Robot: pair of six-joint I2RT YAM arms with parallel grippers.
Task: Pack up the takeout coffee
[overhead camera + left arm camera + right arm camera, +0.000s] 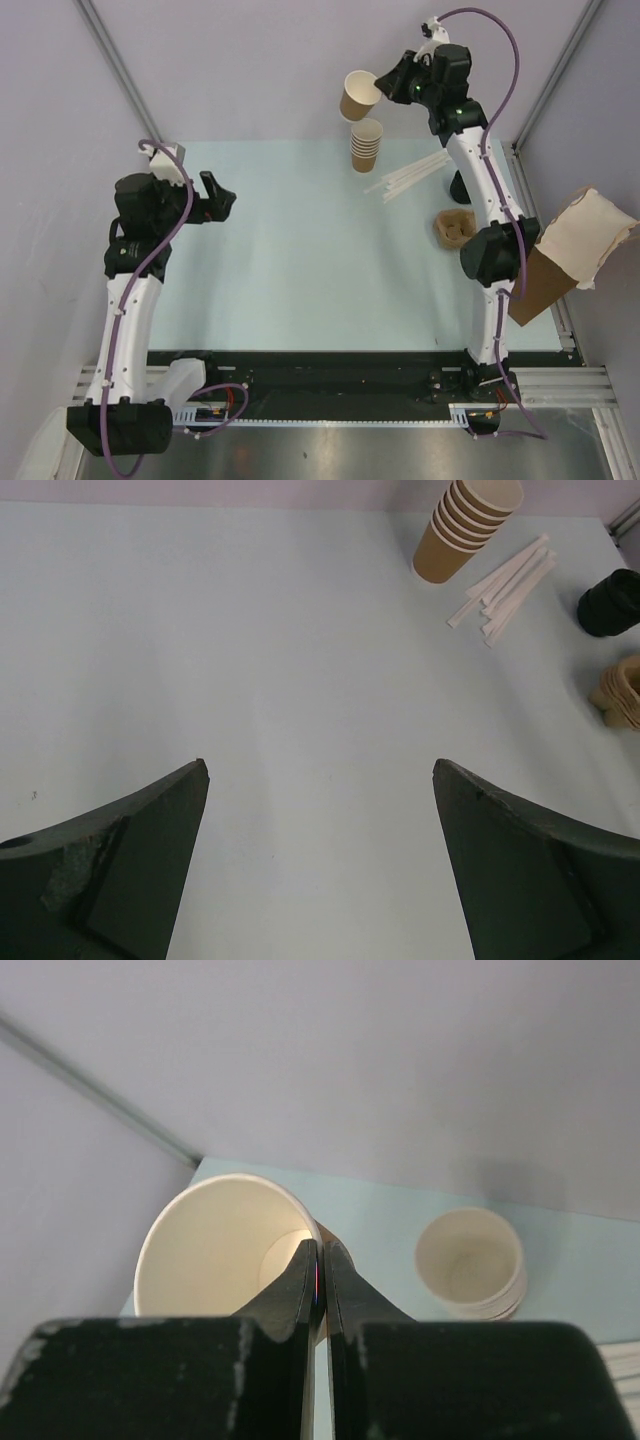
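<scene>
Right gripper (383, 90), fingers pinched on the rim wall of the open-topped takeout cup (357, 96), holds it aloft by the far table (300, 260) edge, above the cup stack (366, 145). Left gripper (222, 198) hangs wide apart over bare surface. Straws (410, 177), a black round object (459, 186), pulp tray (455, 228) and paper bag (560, 260) crowd the right side.

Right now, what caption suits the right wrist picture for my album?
Right tool pinching the rim of an empty paper cup, spare cups stacked nearby.
</scene>
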